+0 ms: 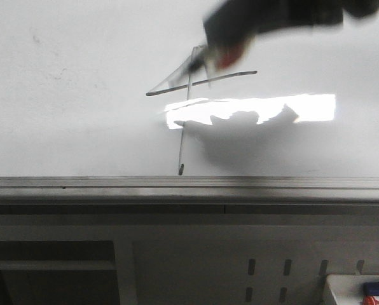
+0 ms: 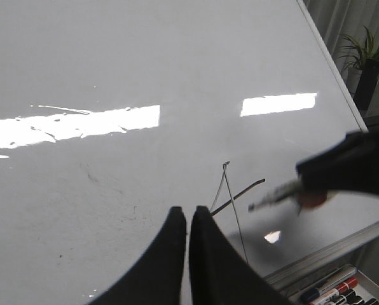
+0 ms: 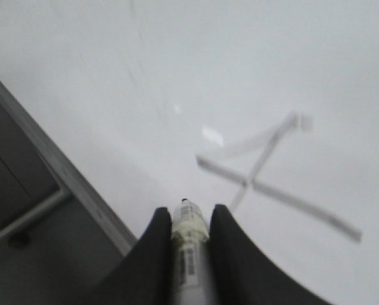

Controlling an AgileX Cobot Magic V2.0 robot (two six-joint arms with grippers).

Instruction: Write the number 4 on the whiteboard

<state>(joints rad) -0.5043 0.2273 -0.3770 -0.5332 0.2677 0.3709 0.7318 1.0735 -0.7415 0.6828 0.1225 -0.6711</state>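
The whiteboard (image 1: pixel 62 114) fills the front view, with a grey rail (image 1: pixel 177 184) along its near edge. On it the number 4 (image 1: pixel 188 114) is drawn in thin dark strokes: a slanted line, a long crossbar and a tall stem. It also shows in the left wrist view as the number 4 (image 2: pixel 231 197) and, blurred, in the right wrist view as the number 4 (image 3: pixel 266 178). My right gripper (image 3: pixel 189 213) is shut on a marker (image 3: pixel 189 235), tip lifted off the board beside the strokes; in the front view it is a blur, the right gripper (image 1: pixel 221 47). My left gripper (image 2: pixel 187 213) is shut and empty over the whiteboard (image 2: pixel 113 63).
A tray of markers (image 2: pixel 336 292) lies below the board's rail at the right, also seen as the tray (image 1: pixel 361 292). Bright rectangular glare (image 1: pixel 253 109) lies across the board. A potted plant (image 2: pixel 367 57) stands beyond the board's far corner.
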